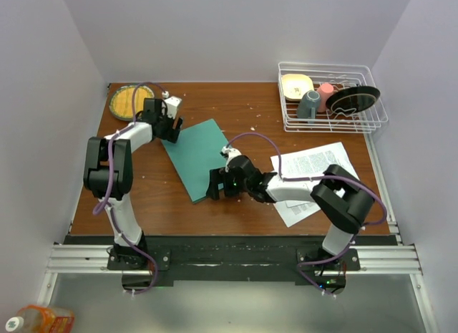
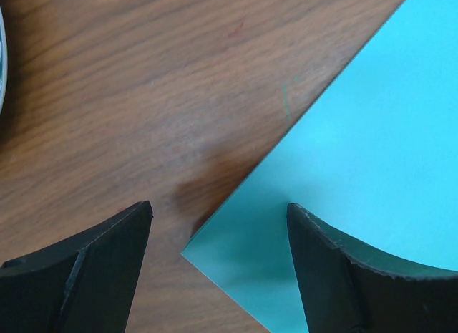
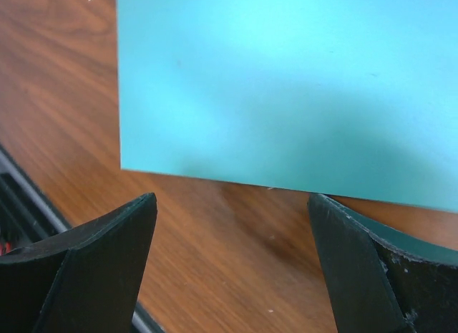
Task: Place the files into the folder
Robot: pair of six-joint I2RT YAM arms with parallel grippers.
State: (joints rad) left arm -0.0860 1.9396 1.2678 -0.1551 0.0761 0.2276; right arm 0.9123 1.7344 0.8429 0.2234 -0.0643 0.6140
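The teal-green folder (image 1: 204,154) lies flat and closed on the brown table, turned at an angle. My left gripper (image 1: 172,129) is open at the folder's far left corner; in the left wrist view its jaws straddle that corner (image 2: 215,241) of the folder (image 2: 372,161). My right gripper (image 1: 212,184) is open at the folder's near edge; in the right wrist view the folder (image 3: 286,82) lies just beyond the jaws, apart from them. The files (image 1: 309,177), white printed sheets, lie on the table to the right, partly under my right arm.
A white wire dish rack (image 1: 330,97) with a bowl, cups and a black plate stands at the back right. A round yellow-and-green plate lies at the back left. The table's near edge (image 1: 229,236) runs close behind my right gripper.
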